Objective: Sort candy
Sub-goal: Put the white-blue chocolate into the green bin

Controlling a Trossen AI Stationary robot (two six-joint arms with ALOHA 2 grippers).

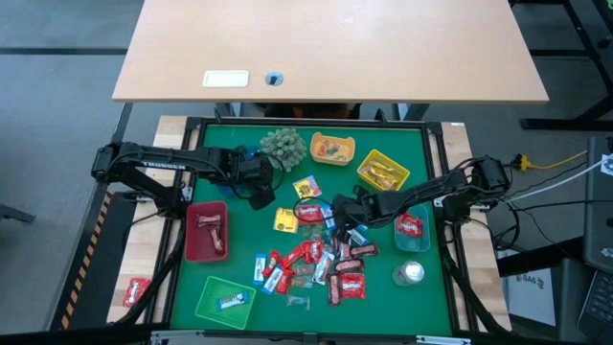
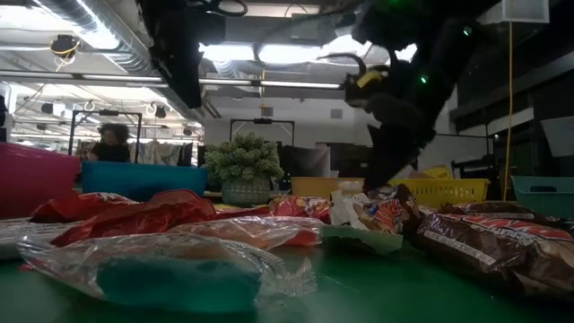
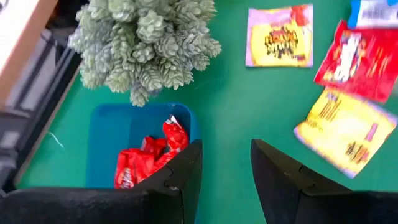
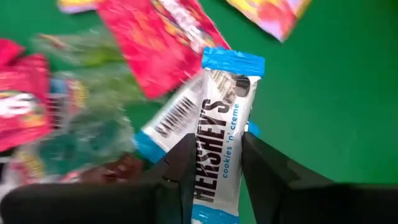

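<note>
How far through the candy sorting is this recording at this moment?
Partly done. Sorted so far: brown packets in the red tray, a blue-white bar in the green tray, sweets in the two yellow trays. In hand: the right gripper is shut on a Hershey's bar. The left gripper is open and empty near the blue tray. Left: the pile of loose candy at mid-table.

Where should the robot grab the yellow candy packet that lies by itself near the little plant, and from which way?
Probably best from straight above. The yellow packet lies flat on the green mat, a little apart from the pile, so the fingers can close across its narrower width, one on each long edge. The open left gripper hovers farther from it than the right one. The right gripper already holds a blue-white bar.
</note>
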